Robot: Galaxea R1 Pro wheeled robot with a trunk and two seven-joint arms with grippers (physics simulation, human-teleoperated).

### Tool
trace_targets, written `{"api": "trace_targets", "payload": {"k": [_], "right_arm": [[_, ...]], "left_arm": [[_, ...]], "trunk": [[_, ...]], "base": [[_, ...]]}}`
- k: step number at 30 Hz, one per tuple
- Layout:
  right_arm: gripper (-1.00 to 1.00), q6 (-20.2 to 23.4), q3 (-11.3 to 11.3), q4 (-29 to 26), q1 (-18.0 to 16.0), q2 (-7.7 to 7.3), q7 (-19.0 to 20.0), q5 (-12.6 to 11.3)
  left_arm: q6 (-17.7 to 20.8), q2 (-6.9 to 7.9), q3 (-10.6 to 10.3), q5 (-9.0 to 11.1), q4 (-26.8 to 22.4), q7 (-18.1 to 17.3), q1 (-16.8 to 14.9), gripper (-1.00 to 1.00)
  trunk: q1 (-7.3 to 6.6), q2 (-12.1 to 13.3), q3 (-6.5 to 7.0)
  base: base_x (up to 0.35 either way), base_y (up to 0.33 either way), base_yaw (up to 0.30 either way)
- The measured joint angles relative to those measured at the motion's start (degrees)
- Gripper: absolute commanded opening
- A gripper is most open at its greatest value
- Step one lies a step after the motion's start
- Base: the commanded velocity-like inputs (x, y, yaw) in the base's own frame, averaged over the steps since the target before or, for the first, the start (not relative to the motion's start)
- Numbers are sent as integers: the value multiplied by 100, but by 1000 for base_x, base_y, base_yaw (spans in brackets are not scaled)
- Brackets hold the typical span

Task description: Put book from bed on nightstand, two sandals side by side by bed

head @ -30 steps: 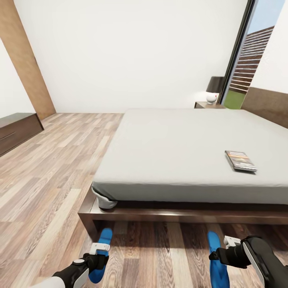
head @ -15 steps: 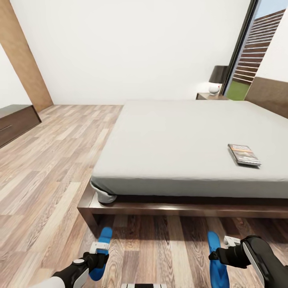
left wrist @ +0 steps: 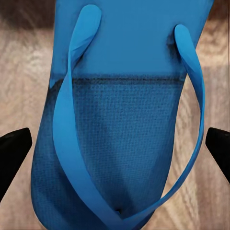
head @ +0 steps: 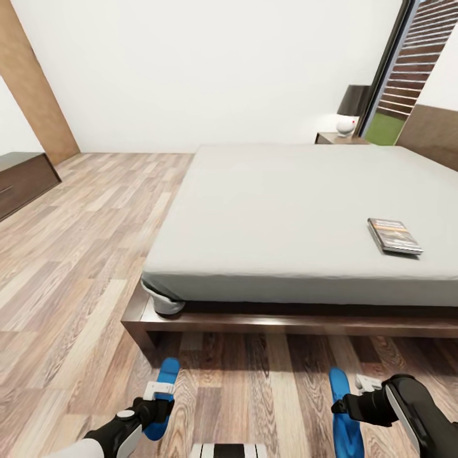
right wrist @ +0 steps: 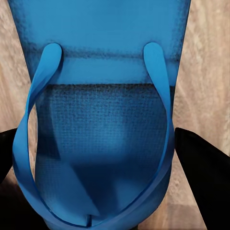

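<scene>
Left gripper (head: pixel 158 399): fingers either side of left sandal (head: pixel 163 397), sole gripped. Wrist view: dark fingertips (left wrist: pixel 13 151) flank sole (left wrist: pixel 120 124), contact not clear; judged holding.
Right gripper (head: pixel 348 403): same hold on right sandal (head: pixel 343 413); pads (right wrist: pixel 203 163) against strap edge.
Sandals well apart, one per arm, above plank floor (head: pixel 76 254) at near side of bed (head: pixel 286 210). Likely carried for side-by-side placing.
Book (head: pixel 394 235) on mattress, right side.
Nightstand (head: pixel 340 137) far corner, lamp (head: pixel 352 105) on top.
Bed frame between robot and book. Dresser (head: pixel 22 181) far left.
</scene>
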Motion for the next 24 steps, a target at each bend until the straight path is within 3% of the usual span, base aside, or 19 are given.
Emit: {"api": "trace_targets", "payload": {"k": [24], "right_arm": [[-100,0,14,-8,0,20,0,-2]], "left_arm": [[-510,6,1,-1,-197,-6,6,-100]], "trunk": [[62,-32,-532]], "base": [[0,0,0]]}}
